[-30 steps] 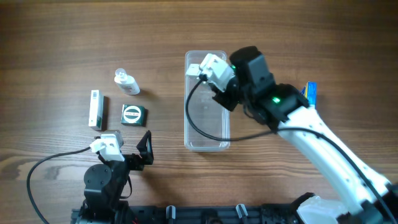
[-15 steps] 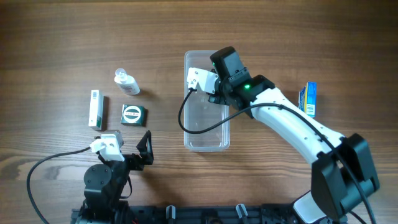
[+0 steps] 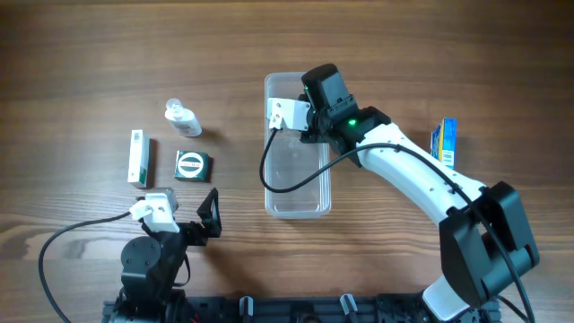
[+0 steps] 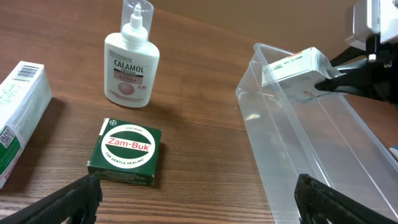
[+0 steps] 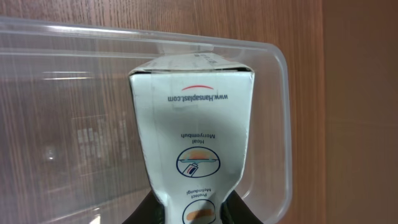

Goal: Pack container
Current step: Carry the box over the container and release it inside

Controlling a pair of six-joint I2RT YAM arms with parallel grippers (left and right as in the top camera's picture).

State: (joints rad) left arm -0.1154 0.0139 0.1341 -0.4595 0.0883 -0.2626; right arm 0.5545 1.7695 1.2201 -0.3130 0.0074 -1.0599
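Wood-grain table (image 3: 90, 54) carries all items. At far left lies a long white-and-green carton (image 3: 137, 157), set lengthwise. Just beside it to the right is a small green Zam-Buk box (image 4: 126, 154), flat, label up. Beyond that box, apart from it, lies a white Calamol bottle (image 4: 130, 61) with a white cap. Nearer the robot base, the left gripper (image 3: 209, 215) hangs over bare wood close to the Zam-Buk box; its fingers are spread wide with nothing between them. At table centre sits the container (image 3: 298, 193), a long clear tub with its long side running away from the base, well apart from the items at left. The right arm reaches over its far end. The right gripper (image 4: 329, 84) is clamped on a white Hansaplast box (image 5: 191, 124), gripped at one end, with the free end pointing at the tub's left long wall near the far end. The box is within the tub's outline at that end; whether it touches the floor of the tub cannot be determined. At far right, well apart from the tub, is a small blue box (image 3: 445, 142).
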